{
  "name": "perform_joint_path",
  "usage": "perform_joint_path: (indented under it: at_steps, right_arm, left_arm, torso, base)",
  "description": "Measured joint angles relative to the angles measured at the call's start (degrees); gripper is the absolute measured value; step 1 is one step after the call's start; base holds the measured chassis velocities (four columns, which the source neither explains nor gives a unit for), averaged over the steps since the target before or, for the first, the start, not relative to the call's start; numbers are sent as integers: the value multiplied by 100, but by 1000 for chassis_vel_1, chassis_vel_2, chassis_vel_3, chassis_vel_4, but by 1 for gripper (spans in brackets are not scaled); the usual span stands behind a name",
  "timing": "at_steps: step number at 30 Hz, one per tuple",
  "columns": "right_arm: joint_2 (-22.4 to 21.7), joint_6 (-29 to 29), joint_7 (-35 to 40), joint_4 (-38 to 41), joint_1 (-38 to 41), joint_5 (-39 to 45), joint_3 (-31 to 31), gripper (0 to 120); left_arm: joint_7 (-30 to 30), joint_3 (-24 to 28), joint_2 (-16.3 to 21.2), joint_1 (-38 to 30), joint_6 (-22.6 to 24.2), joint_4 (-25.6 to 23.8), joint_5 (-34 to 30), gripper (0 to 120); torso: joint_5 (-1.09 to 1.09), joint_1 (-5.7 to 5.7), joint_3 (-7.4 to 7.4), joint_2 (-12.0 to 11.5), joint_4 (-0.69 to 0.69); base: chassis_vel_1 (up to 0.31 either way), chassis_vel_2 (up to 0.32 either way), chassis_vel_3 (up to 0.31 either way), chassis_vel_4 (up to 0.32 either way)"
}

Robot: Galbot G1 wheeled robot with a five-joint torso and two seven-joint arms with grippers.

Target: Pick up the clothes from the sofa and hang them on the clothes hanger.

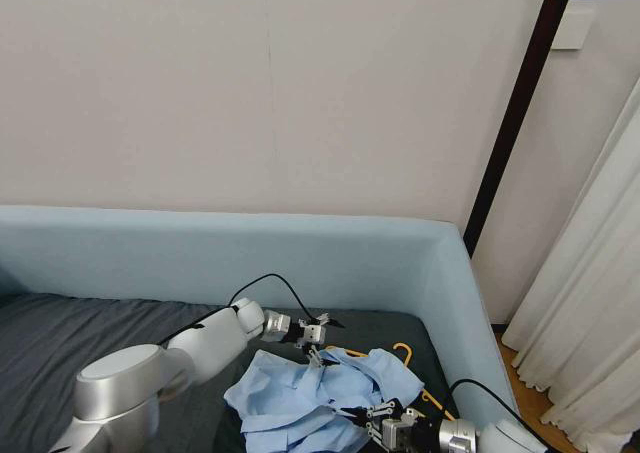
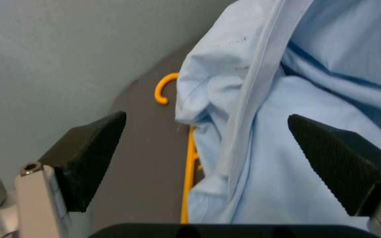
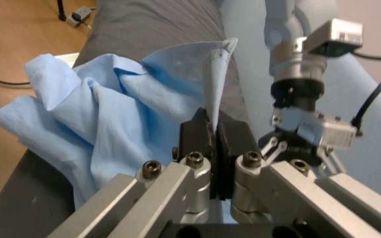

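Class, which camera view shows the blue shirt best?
The head view: most of the blue shirt lies crumpled on the sofa. The left wrist view shows close folds; the right wrist view shows one fold pinched in the right gripper.

The shirt (image 3: 111, 114) pinched between the right tool's (image 3: 214, 130) matt black pads (image 3: 196, 134) is thin, light-blue woven cloth, matt and creased. That tool's links are bare brushed metal with dark screws. The left tool (image 2: 207, 129), spread wide over the same cloth, has black pads with a fine grid texture. Ahead of it, the hanger (image 2: 157, 90) under the shirt is smooth orange plastic. The sofa (image 1: 60, 333) seat is dark grey matt fabric, and its backrest is pale blue, smooth upholstery.
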Motion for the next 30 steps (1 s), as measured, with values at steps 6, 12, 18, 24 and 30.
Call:
perform_joint_path:
  at_steps: [6,12,18,24,30]
  right_arm:
    - [-106,73,-25,181,-50,-25,89,0]
    - [-174,-5,-13,422,-200,-1,129,0]
    - [-348,-75,60,635,-411,68,142,0]
    - [-419,-193,117,680,-320,225,57,0]
    - [-521,-212,182,750,-356,313,136,0]
  left_arm:
    - [-239,-90,-286,96,279,279,85,96]
    - [-259,-192,-416,98,422,467,179,96]
    - [34,-168,-460,85,417,614,281,93]
    - [73,-200,-672,184,389,686,403,72]
    - [39,-321,-979,168,371,916,440,50]
  torso:
    - [0,0,0,0,3]
    - [0,0,0,0,1]
    - [-1,0,0,1,2]
    - [0,0,0,0,2]
    - [0,0,0,0,0]
  base:
    - [0,0,0,0]
    - [0,0,0,0]
    - [0,0,0,0]
    - [0,0,0,0]
    - [0,0,0,0]
